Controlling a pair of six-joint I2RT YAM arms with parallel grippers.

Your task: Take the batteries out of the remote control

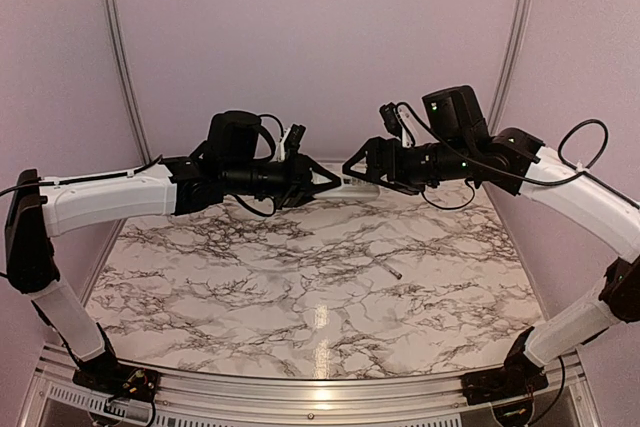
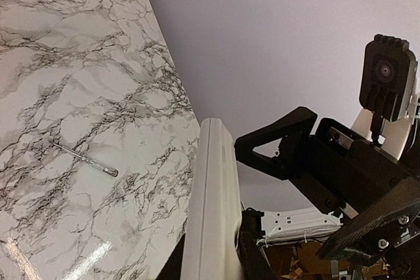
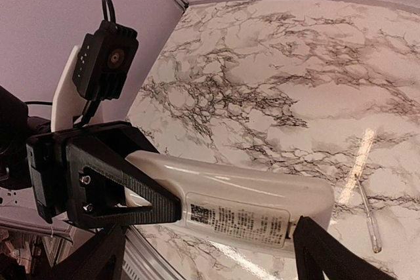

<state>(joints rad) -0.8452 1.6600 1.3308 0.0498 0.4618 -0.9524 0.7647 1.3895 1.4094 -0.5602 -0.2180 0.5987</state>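
**Remote control held in the air between the two arms**

The left claw point(image 1: 332, 185) was clamped on one end of the white remote control point(image 3: 249, 201), holding it well above the marble desk point(image 1: 300, 292). The right claw point(image 1: 358, 175) faced it from the other side, with its fingers spread wide apart in front of the remote's face and not gripping it. A printed label showed on the face of the remote turned toward the right wrist. A thin grey rod point(image 1: 393, 269) lay alone on the desk below.
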